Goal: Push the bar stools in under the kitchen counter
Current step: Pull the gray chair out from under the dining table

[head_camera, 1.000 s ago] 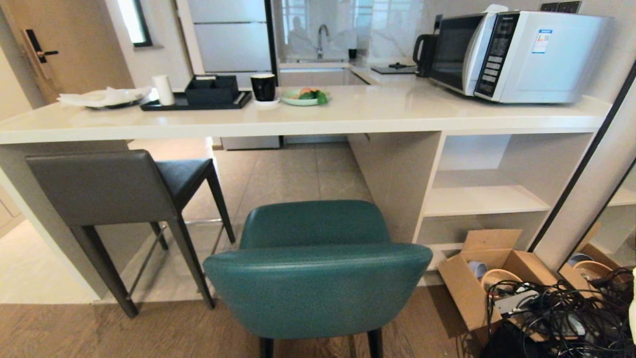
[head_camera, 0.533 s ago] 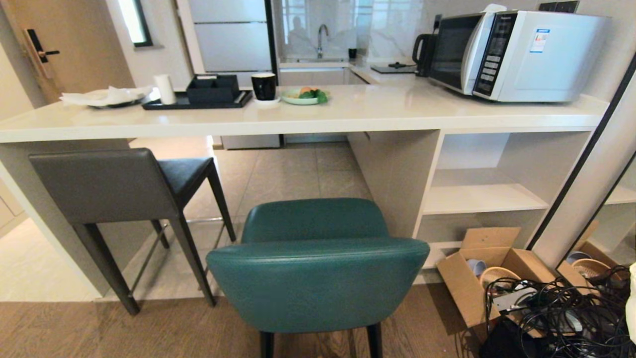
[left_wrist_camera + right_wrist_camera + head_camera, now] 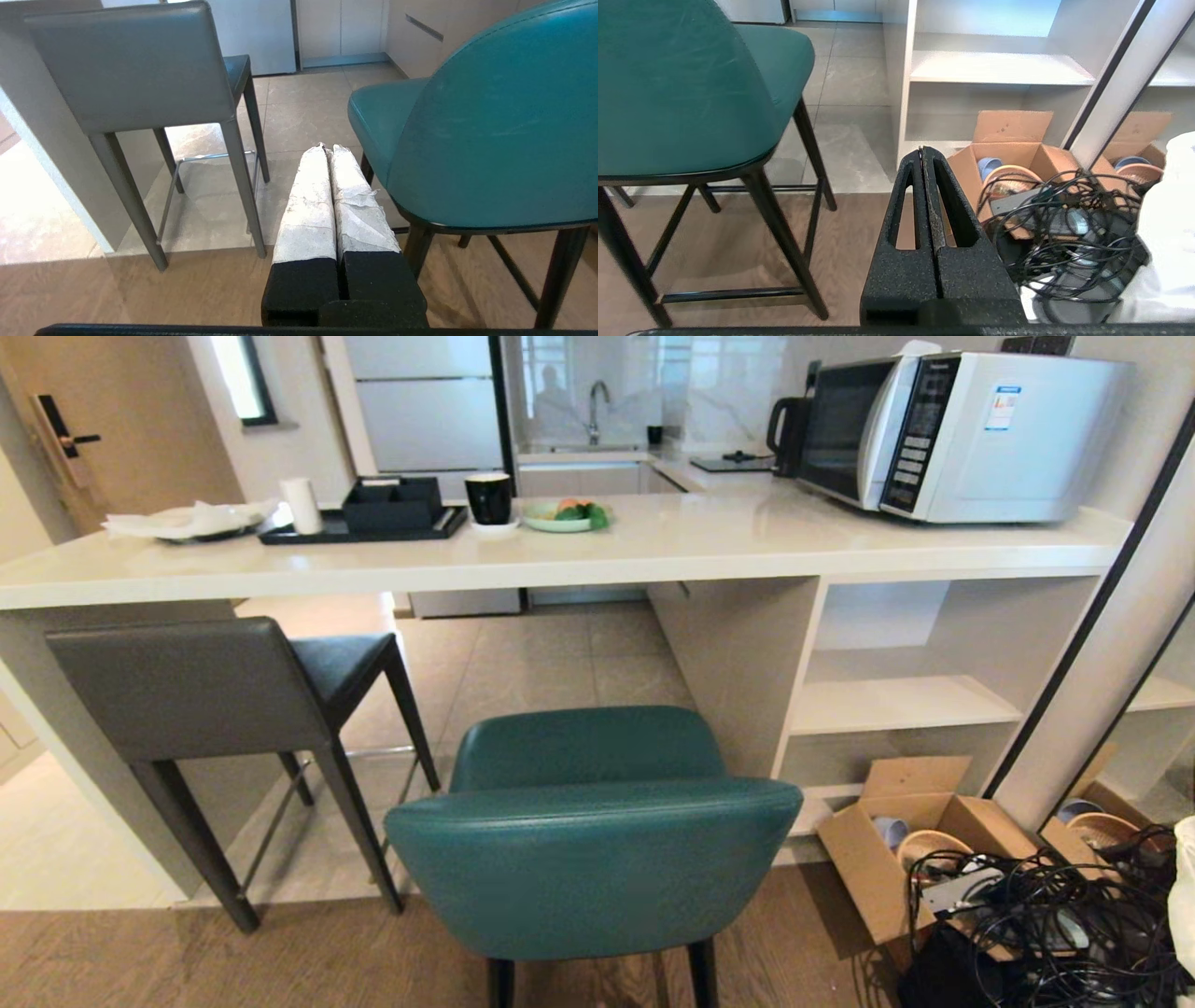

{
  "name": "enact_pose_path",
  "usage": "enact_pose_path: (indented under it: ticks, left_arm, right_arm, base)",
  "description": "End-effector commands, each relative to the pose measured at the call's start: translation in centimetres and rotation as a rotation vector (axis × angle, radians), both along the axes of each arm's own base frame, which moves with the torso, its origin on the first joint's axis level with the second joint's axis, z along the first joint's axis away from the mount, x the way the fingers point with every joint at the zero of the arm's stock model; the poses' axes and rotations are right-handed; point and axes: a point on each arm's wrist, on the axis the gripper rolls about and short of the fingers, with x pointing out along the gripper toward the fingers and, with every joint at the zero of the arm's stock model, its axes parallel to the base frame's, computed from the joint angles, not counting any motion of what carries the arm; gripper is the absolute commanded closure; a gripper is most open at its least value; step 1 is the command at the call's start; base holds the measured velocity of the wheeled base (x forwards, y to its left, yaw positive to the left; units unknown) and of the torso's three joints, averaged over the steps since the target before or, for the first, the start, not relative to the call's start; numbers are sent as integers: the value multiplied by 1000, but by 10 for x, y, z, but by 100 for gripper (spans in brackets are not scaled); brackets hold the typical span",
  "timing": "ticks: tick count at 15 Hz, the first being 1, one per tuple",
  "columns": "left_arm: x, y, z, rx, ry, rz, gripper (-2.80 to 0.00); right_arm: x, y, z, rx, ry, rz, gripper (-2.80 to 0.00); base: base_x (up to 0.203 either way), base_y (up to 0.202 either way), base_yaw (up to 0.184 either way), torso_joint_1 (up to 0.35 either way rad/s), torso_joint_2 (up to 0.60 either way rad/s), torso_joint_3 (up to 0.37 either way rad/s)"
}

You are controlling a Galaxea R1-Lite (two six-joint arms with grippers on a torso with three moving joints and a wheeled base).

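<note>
Both grippers, left gripper [image 3: 331,148] and right gripper [image 3: 923,150], closed and empty, flanking the teal stool [image 3: 592,840] without contact

White desk [image 3: 709,546] over a floor [image 3: 551,663] of tile and wood.

On the desk stand a microwave [image 3: 952,434], a black kettle [image 3: 786,425], a green plate of food [image 3: 558,515], a black cup [image 3: 489,497], a black tray [image 3: 359,527] and a plate with paper [image 3: 187,520]. On the floor stand the grey stool [image 3: 215,709], partly under the desk, the teal stool [image 3: 593,840] out on the wood, an open cardboard box [image 3: 910,849] and tangled black cables [image 3: 1036,915].
</note>
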Motion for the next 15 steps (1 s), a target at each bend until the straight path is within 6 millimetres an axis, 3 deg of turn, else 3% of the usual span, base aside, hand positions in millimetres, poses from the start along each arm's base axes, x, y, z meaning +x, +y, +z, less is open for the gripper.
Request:
enact_pose_path:
  ticks: [1,15]
  left_arm:
    - [3,0,-11,0,42,0,0]
    - [3,0,-11,-8,42,-1,0]
  right_arm:
    - [0,0,0,-1,3,0,0]
    - [0,0,0,7,4,-1,0]
  base:
    - [-1,145,-4,3,2,2]
    - [0,198,-1,1,1,3]
